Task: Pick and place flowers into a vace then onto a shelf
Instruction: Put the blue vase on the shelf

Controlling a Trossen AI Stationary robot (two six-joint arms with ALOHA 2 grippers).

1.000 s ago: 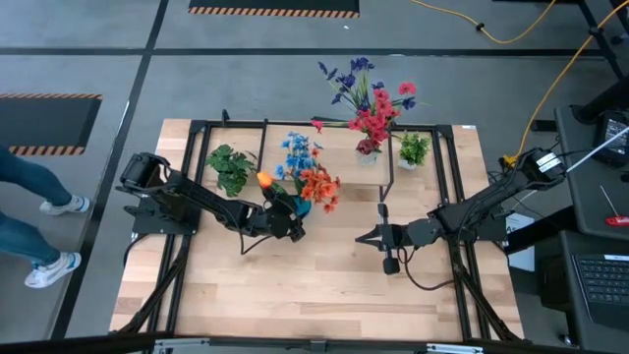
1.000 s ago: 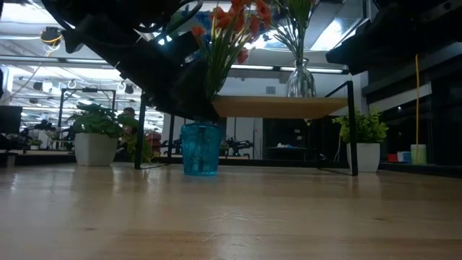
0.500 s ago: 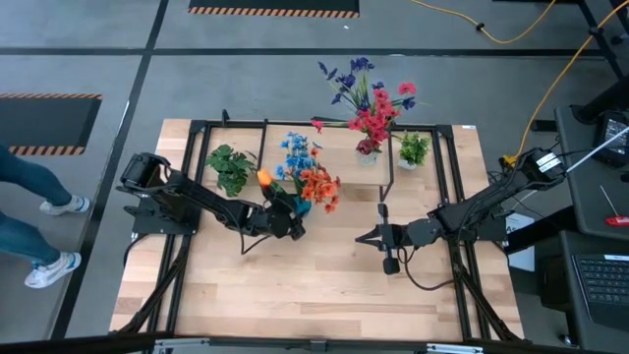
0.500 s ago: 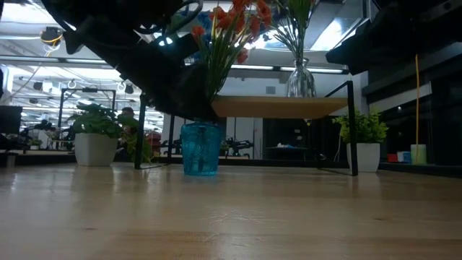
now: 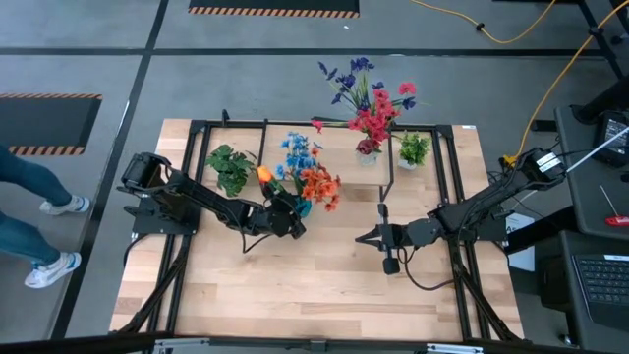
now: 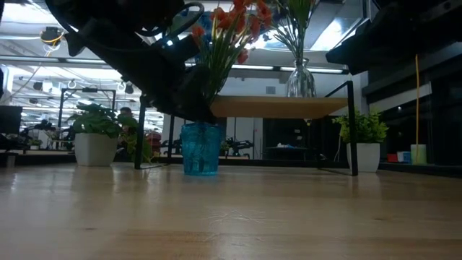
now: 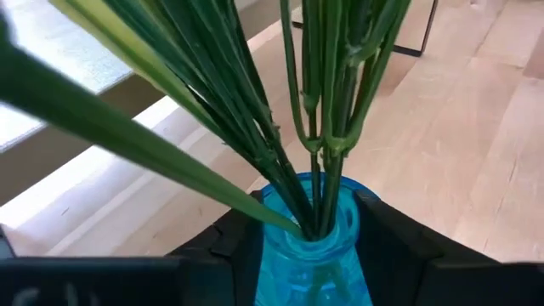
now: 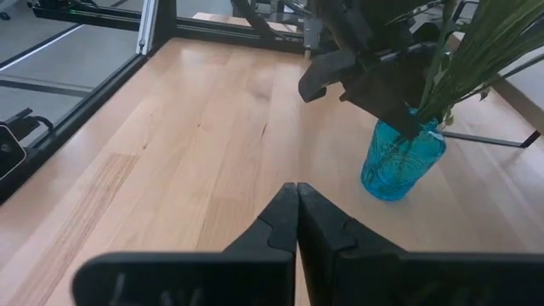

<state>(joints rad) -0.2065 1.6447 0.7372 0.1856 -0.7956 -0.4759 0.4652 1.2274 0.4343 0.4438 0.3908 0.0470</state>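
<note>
From above, the left gripper (image 5: 292,218) sits at a blue vase (image 5: 302,207) near the middle of the table (image 5: 324,285); flowers (image 5: 307,173) with blue and orange blooms rise from the vase; the right gripper (image 5: 368,237) waits well apart, in the air above the bare wood; a second bunch (image 5: 371,103) stands on the shelf (image 5: 432,138) at the far edge.

From table height, the vase (image 6: 200,148) stands upright on the table just in front of the shelf (image 6: 278,107); the dark left arm covers its neck, and the stems (image 6: 220,61) lean out above.

From the left wrist, the fingers (image 7: 242,246) sit close on either side of the vase neck (image 7: 313,255); whether they press it I cannot tell; the stems (image 7: 319,102) fill the mouth.

From the right wrist, the fingers (image 8: 280,223) are pressed together, holding nothing.
</note>
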